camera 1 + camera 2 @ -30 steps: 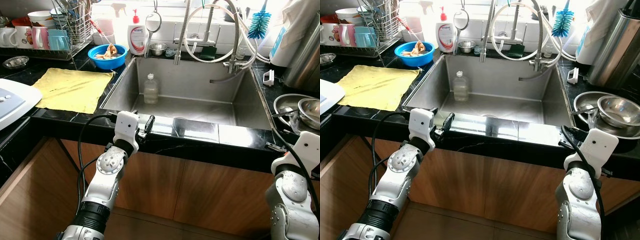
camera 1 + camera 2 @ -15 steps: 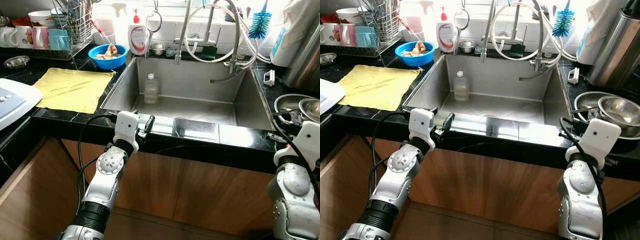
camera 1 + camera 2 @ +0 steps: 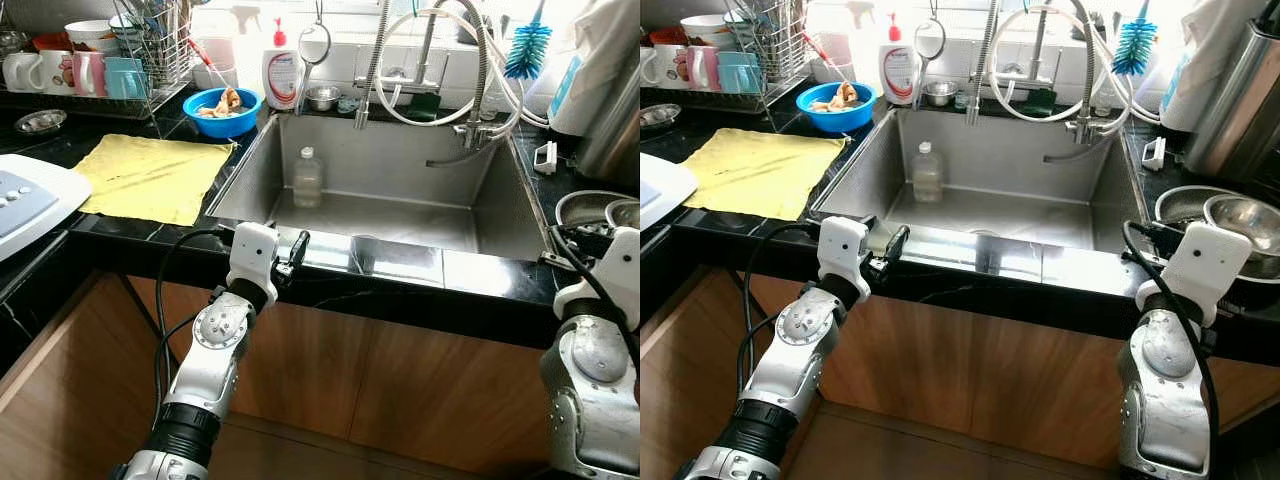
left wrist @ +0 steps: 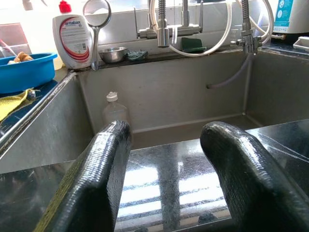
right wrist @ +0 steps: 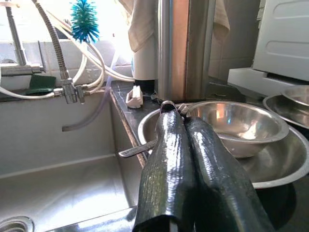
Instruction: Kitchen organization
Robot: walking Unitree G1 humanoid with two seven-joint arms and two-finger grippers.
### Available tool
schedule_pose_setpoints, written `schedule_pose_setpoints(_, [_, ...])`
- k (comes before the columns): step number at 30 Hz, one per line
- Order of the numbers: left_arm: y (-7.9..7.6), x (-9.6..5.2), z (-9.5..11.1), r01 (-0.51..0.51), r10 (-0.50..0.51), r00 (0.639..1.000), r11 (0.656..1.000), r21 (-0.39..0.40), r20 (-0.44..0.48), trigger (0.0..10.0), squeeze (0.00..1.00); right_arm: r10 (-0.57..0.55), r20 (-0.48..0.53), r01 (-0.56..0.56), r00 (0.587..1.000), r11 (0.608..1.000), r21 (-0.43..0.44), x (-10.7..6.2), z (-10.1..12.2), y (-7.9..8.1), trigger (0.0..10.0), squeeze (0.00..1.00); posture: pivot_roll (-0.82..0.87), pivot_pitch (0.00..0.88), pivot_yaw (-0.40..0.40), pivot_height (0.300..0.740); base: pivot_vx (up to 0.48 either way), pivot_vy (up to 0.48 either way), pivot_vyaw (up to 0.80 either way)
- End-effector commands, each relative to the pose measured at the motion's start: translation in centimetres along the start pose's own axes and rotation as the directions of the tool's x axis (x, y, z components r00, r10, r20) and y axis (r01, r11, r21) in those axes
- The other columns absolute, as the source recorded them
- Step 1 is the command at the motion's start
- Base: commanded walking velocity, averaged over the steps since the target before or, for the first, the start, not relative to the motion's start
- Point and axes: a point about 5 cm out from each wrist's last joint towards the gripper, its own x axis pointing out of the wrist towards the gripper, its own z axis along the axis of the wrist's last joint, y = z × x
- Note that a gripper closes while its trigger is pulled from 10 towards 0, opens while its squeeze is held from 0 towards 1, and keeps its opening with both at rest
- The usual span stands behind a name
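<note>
- Left gripper: fingers spread, over the sink's front edge; plastic bottle ahead inside steel sink.
- Right gripper: fingers pressed together, empty; stacked steel bowls just beyond.

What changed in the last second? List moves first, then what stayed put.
The right hand rose a little toward the steel bowls to the right of the sink. It is shut and holds nothing. The left hand stayed open at the sink's front edge. The bottle in the sink and the yellow cloth lie as before.
</note>
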Motion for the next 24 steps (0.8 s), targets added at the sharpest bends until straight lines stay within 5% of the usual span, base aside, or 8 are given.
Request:
schedule_pose_setpoints(1, [-0.1,-0.2,0.3,0.008,-0.008,1.0,1.0,0.011,0.012,10.0,0.0,-0.017,0.009,0.017,1.0,1.0,-0.012,-0.3,0.4,-0.3,10.0,0.0,-0.03,0.0,-0.021,0.74,0.0,0.0,0.0])
schedule_pose_setpoints(16, [-0.1,-0.2,0.2,0.015,-0.015,1.0,1.0,0.012,0.009,10.0,0.0,-0.113,-0.2,0.111,0.973,0.994,-0.021,-1.3,-2.9,-1.5,10.0,0.0,-0.03,0.0,-0.017,0.74,0.0,0.0,0.0])
schedule_pose_setpoints(24, [-0.1,-0.1,0.2,0.016,-0.016,1.0,1.0,0.015,0.009,10.0,0.0,-0.133,-0.186,0.139,0.973,0.99,0.02,-1.3,-2.6,-1.7,10.0,0.0,-0.03,0.0,-0.013,0.74,0.0,0.0,0.0])
